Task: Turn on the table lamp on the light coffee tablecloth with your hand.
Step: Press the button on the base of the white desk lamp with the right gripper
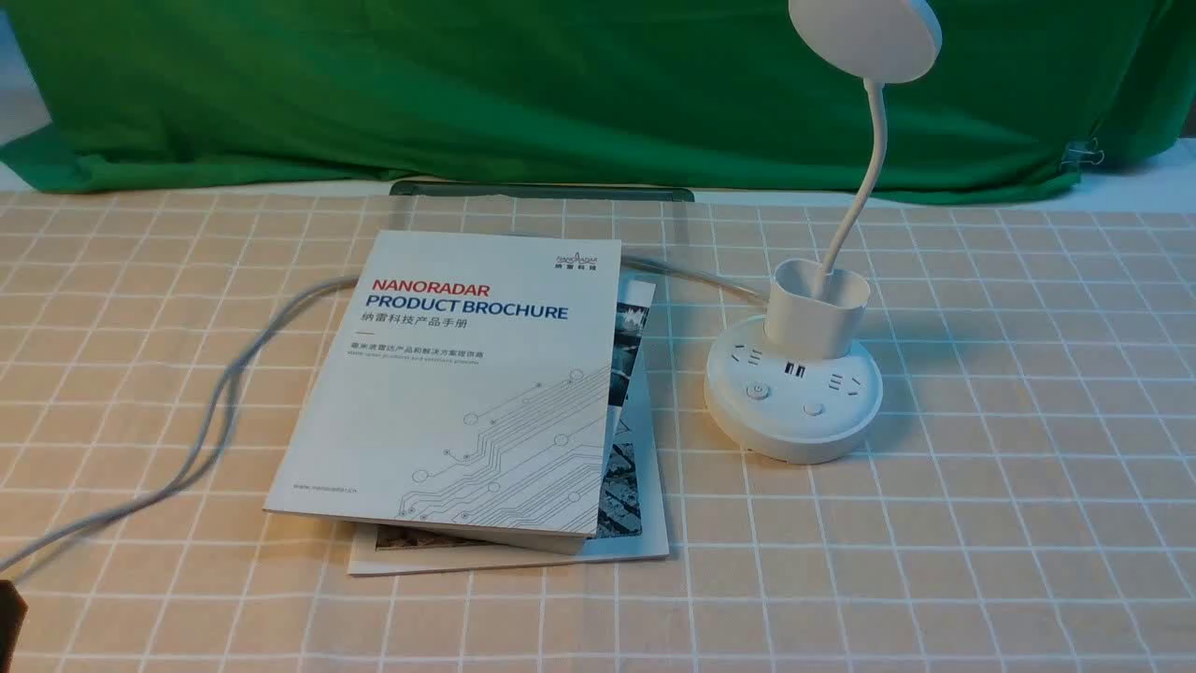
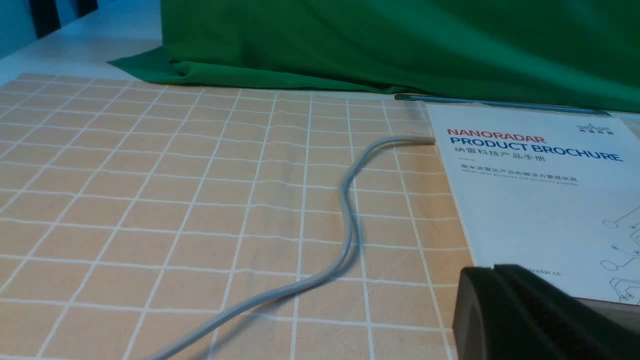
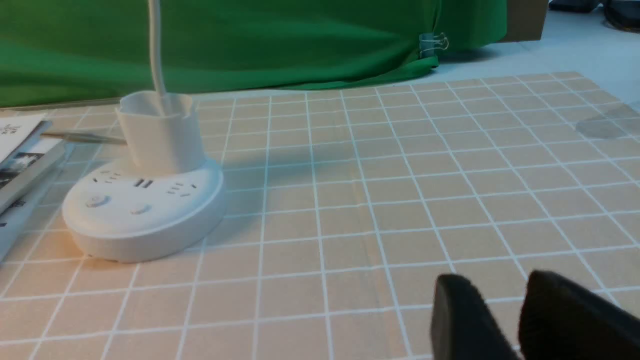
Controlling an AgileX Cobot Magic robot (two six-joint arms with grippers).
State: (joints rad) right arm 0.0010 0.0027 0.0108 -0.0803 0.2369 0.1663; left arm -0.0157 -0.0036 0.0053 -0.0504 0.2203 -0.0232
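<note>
The white table lamp stands right of centre on the light coffee tablecloth [image 1: 981, 486]. Its round base [image 1: 792, 411] has sockets and two buttons [image 1: 758, 391], its cup holder [image 1: 818, 294] carries the thin neck, and its disc head [image 1: 864, 33] is at the top edge. The base also shows in the right wrist view [image 3: 145, 215]. My right gripper [image 3: 505, 295] is slightly open and empty, low over the cloth, well apart from the lamp. My left gripper [image 2: 492, 270] is shut and empty well left of the brochure. Only its dark tip [image 1: 9, 617] shows in the front view.
A white product brochure [image 1: 467, 383] lies on another booklet [image 1: 635, 523] left of the lamp. The lamp's grey cable [image 1: 224, 393] runs from under them to the left front edge. Plain green cloth [image 1: 561, 84] hangs at the back, with a binder clip [image 1: 1084, 154] at its right.
</note>
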